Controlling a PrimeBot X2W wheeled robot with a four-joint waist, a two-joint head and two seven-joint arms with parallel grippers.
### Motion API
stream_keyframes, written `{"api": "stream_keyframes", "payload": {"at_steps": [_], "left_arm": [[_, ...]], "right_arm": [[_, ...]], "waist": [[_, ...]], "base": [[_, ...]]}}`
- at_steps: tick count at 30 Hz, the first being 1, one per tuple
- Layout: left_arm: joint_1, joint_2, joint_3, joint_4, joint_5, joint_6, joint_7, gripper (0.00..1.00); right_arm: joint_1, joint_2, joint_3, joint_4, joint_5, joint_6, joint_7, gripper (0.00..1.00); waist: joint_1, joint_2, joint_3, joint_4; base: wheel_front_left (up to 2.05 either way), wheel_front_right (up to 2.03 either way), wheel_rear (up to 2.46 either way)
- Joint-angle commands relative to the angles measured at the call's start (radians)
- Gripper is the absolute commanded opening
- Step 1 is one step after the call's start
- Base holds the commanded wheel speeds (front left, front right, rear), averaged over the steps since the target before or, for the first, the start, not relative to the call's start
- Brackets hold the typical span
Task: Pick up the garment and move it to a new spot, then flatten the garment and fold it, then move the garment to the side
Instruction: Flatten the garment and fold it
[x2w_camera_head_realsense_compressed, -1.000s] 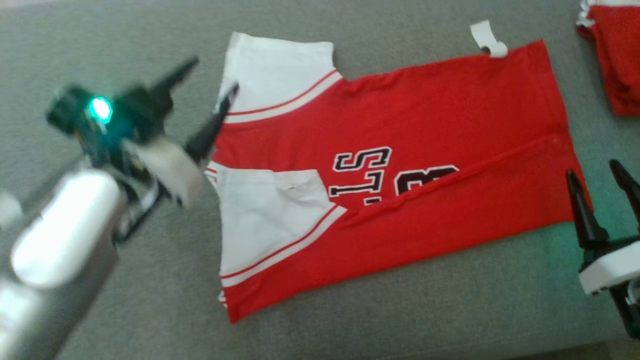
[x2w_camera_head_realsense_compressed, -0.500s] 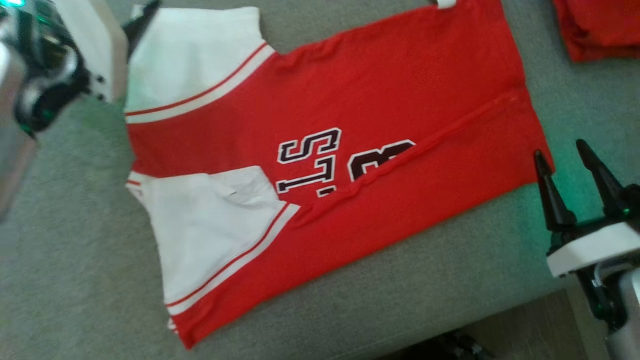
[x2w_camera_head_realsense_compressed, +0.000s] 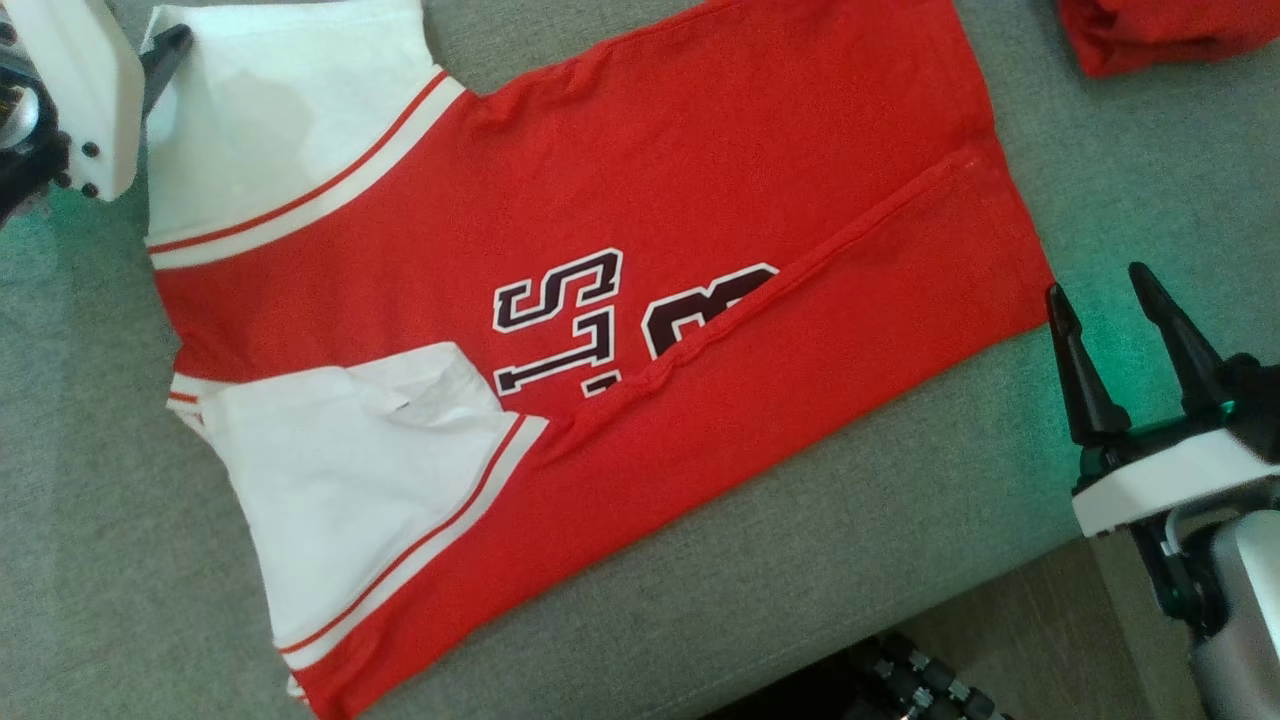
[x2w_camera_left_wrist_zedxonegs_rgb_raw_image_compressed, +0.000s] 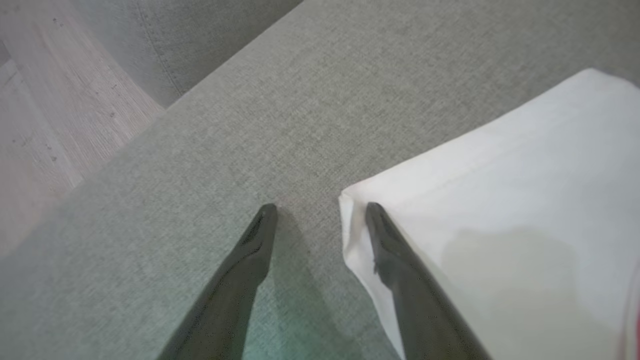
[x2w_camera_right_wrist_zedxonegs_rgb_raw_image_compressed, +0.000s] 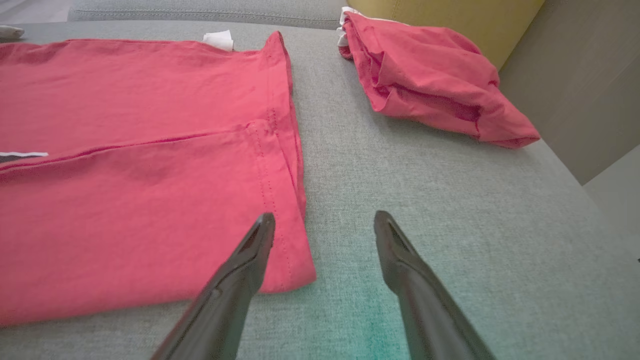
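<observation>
The left gripper (x2w_camera_left_wrist_zedxonegs_rgb_raw_image_compressed: 320, 210) has swung to the red jersey's (x2w_camera_head_realsense_compressed: 700, 180) far white sleeve (x2w_camera_left_wrist_zedxonegs_rgb_raw_image_compressed: 500, 190), fingers spread wide astride its corner. The right gripper (x2w_camera_right_wrist_zedxonegs_rgb_raw_image_compressed: 325, 217) stays wide open beside the jersey's hem (jersey flat, half-folded). The next fold looks imminent.

The red jersey (x2w_camera_head_realsense_compressed: 640, 190) with white sleeves and dark lettering lies flat on the grey cushion (x2w_camera_head_realsense_compressed: 800, 570), its lower long side folded over across the lettering.
</observation>
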Motion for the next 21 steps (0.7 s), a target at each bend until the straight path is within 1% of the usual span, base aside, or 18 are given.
{"api": "stream_keyframes", "payload": {"at_steps": [1,2,3,5,8,13,16,18,19,21], "left_arm": [[-0.029,0.051,0.028,-0.007,-0.005,0.002,0.004,0.47],[-0.026,0.052,0.021,-0.008,-0.015,0.002,0.008,0.27],[-0.024,0.054,0.014,-0.012,-0.027,0.002,0.011,0.00],[-0.024,0.061,0.001,-0.025,-0.042,0.002,0.006,0.00],[-0.034,0.067,-0.015,-0.045,-0.037,0.002,-0.053,0.00],[-0.041,0.062,-0.061,-0.055,-0.050,0.002,-0.130,0.00],[-0.056,0.060,-0.094,-0.063,-0.051,0.002,-0.165,0.00],[-0.072,0.054,-0.115,-0.069,-0.051,0.002,-0.189,0.00],[-0.092,0.046,-0.137,-0.077,-0.049,0.002,-0.212,0.00],[-0.112,0.034,-0.160,-0.085,-0.051,0.002,-0.229,0.00]], "right_arm": [[-0.004,-0.023,0.009,-0.019,0.003,-0.001,-0.011,1.00],[-0.006,-0.024,0.008,-0.016,0.004,-0.001,-0.012,1.00],[-0.007,-0.026,0.007,-0.014,0.004,-0.001,-0.013,1.00],[-0.011,-0.030,0.003,-0.012,0.003,-0.001,-0.014,1.00],[-0.020,-0.039,-0.002,-0.015,0.005,-0.001,-0.006,1.00],[-0.084,-0.071,0.017,-0.051,0.060,-0.001,0.071,1.00],[-0.177,-0.100,0.038,-0.055,0.105,-0.001,0.157,1.00],[-0.258,-0.126,0.069,-0.036,0.128,-0.001,0.229,1.00],[-0.345,-0.138,0.110,0.004,0.153,-0.001,0.302,1.00],[-0.427,-0.141,0.156,0.053,0.202,-0.001,0.373,1.00]], "waist": [[0.0000,0.0000,0.000,0.000],[0.0000,0.0000,-0.001,-0.001],[0.0000,0.0000,-0.002,-0.001],[0.0000,0.0000,-0.003,0.001],[0.0000,0.0000,-0.008,0.009],[0.0000,0.0000,-0.023,0.031],[0.0000,0.0000,-0.031,0.047],[0.0000,0.0000,-0.033,0.061],[0.0000,0.0000,-0.032,0.077],[0.0000,0.0000,-0.030,0.096]], "base": [[0.00,0.00,0.00],[0.00,0.00,0.00],[0.00,0.00,0.00],[0.00,0.00,0.00],[0.00,0.00,0.00],[0.00,0.00,0.00],[0.00,0.00,0.00],[0.00,0.00,0.00],[0.00,0.00,0.00],[0.00,0.00,0.00]]}}
